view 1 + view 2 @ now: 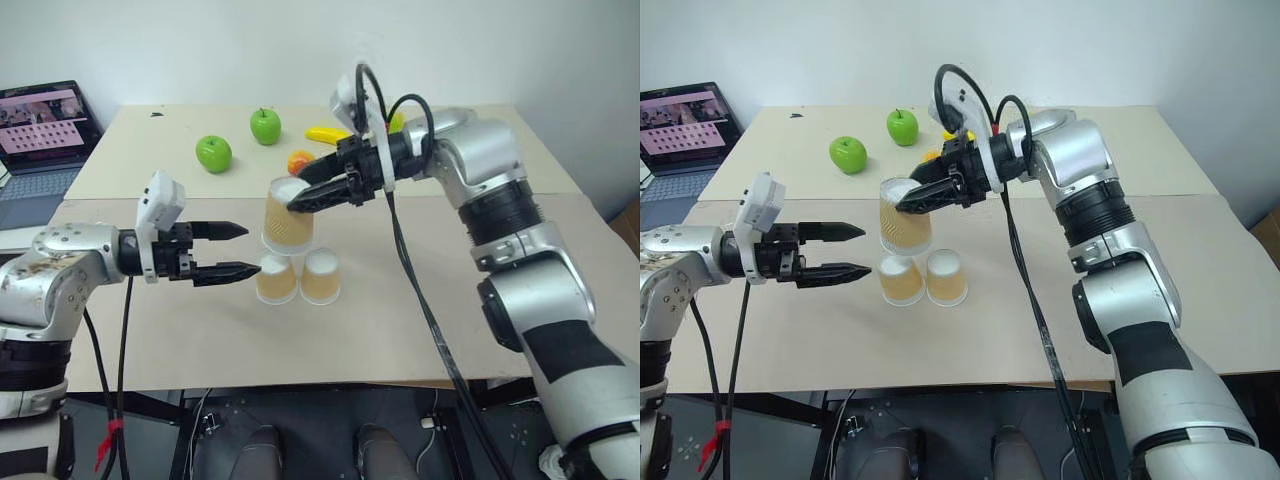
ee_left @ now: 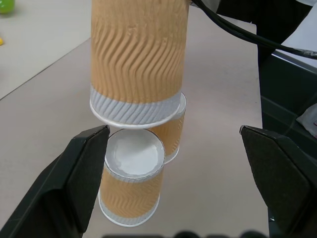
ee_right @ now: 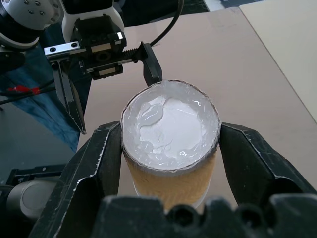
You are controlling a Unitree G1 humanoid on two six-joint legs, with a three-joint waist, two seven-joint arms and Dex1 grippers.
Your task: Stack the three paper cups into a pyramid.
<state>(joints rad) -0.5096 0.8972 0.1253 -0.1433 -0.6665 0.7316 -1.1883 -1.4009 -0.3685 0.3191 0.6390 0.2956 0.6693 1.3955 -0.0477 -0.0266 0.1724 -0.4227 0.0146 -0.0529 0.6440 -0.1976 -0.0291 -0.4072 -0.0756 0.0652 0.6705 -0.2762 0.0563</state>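
Two paper cups [image 1: 276,278] [image 1: 321,276] stand upside down, side by side, near the middle of the table. The third cup [image 1: 288,220] hangs upside down just above them, a bit left of the gap between them, tilted slightly. My right gripper [image 1: 300,200] is shut on its upper end, one finger on each side of the white base [image 3: 171,124]. My left gripper [image 1: 235,250] stands open above the height of the base cups, just left of them, nothing between its fingers. From the left wrist, the held cup's rim [image 2: 133,111] floats over the near base cup [image 2: 131,188].
Two green apples [image 1: 213,153] [image 1: 265,126], a banana [image 1: 325,133] and an orange fruit [image 1: 300,160] lie on the table's far half. A laptop [image 1: 40,125] sits at the far left. The table's front edge [image 1: 300,385] runs well below the cups.
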